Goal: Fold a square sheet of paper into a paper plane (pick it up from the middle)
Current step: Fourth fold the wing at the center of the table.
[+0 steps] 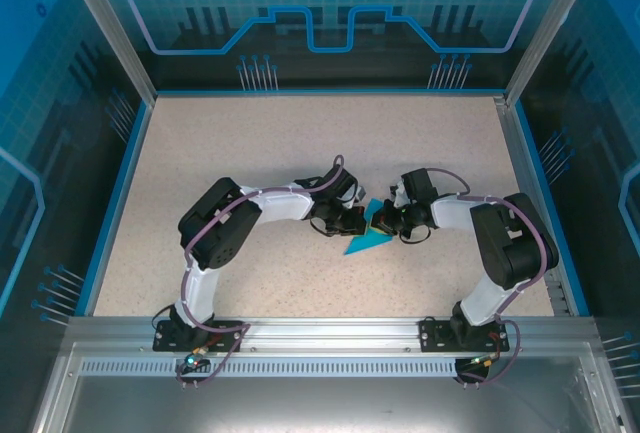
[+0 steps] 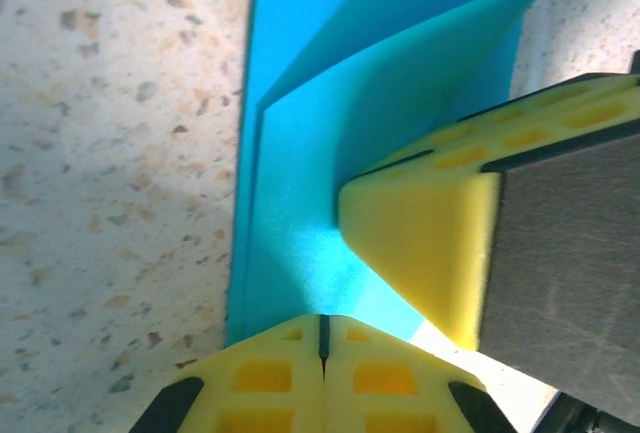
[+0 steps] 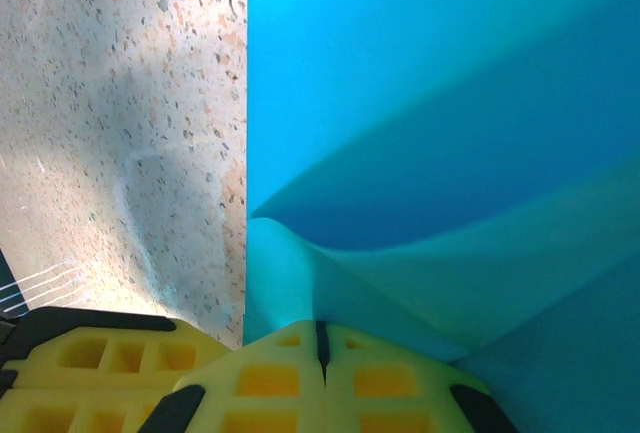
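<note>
Cyan paper plane [image 2: 300,153] touches left pincer [image 2: 322,338] and right pincer [image 3: 320,338].

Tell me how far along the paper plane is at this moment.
Done: the cyan paper is already folded; layered creases show and one end tapers to a point. In hand: the left gripper and right gripper are both shut on it at mid-table. Left: flaps stand loose, so further folds and flattening seem needed.
</note>
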You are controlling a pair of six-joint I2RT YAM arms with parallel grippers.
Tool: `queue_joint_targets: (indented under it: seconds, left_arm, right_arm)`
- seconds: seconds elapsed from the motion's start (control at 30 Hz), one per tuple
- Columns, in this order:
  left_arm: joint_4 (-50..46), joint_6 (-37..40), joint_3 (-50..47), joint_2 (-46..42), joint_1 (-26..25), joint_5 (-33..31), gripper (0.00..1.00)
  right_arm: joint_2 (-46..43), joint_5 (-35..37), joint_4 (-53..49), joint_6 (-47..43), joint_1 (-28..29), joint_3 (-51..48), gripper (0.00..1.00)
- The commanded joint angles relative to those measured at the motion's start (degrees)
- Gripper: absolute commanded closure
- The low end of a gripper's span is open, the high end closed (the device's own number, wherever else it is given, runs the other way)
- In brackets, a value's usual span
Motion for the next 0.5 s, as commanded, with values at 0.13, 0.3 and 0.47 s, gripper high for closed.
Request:
queue_joint_targets:
  seconds: [0.13,0.3,0.47]
  left_arm:
    - [-4.72,0.92,1.41,1.68,0.21,-2.92,0.98]
    - [-6.23,1.30,1.36,2.25,0.15,-3.27,0.98]
    - [-9.23,1.97,1.05,2.50,0.14,-4.32,0.98]
  right_arm:
    - [3.45,4.67,-3.79,-1.49,-0.80,-1.05,0.96]
    - [2.67,3.97,-3.35,-1.50,-1.07,-0.92,0.96]
    - [2.08,2.66,-2.82,-4.53,-2.48,0.29,0.96]
